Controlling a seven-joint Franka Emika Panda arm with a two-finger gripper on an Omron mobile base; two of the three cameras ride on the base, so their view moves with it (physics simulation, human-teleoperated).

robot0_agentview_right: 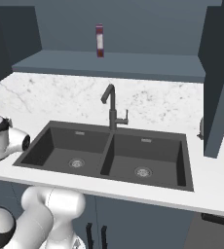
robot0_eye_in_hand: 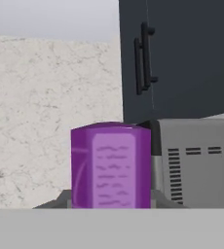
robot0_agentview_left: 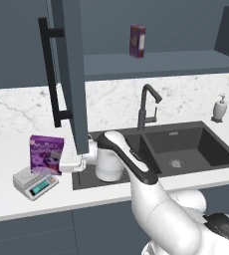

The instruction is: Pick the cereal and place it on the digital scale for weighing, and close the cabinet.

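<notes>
The cereal (robot0_agentview_left: 47,154) stands upright at the left of the tabletop (robot0_agentview_left: 7,149), its lower edge right at the back of the digital scale (robot0_agentview_left: 34,183); from the left base view it seems to rest on or just behind the flat top plate, and I cannot say which. The hand (robot0_agentview_left: 70,164) reaches in from the right, its jaws drawn in only as far as the box lets them, and it looks clamped on the box's right edge, though the exact contact is hard to make out. In the hand view the cereal's narrow purple side (robot0_eye_in_hand: 110,165) sits close ahead with a grey vented appliance (robot0_eye_in_hand: 196,160) just beyond it. My reading is that the placing step is nearly finished. To do it well, the box should sit fully on the plate, square and steady, before the jaws let go, and the hand should draw straight back so it does not tip the box. Above, the cabinet (robot0_agentview_left: 71,74) door hangs open over the hand, its black handle (robot0_agentview_left: 51,74) facing left; retreating low avoids its bottom edge. A maroon box (robot0_agentview_left: 137,41) stays on the shelf, and the sink (robot0_agentview_left: 186,144) lies to the right.
</notes>
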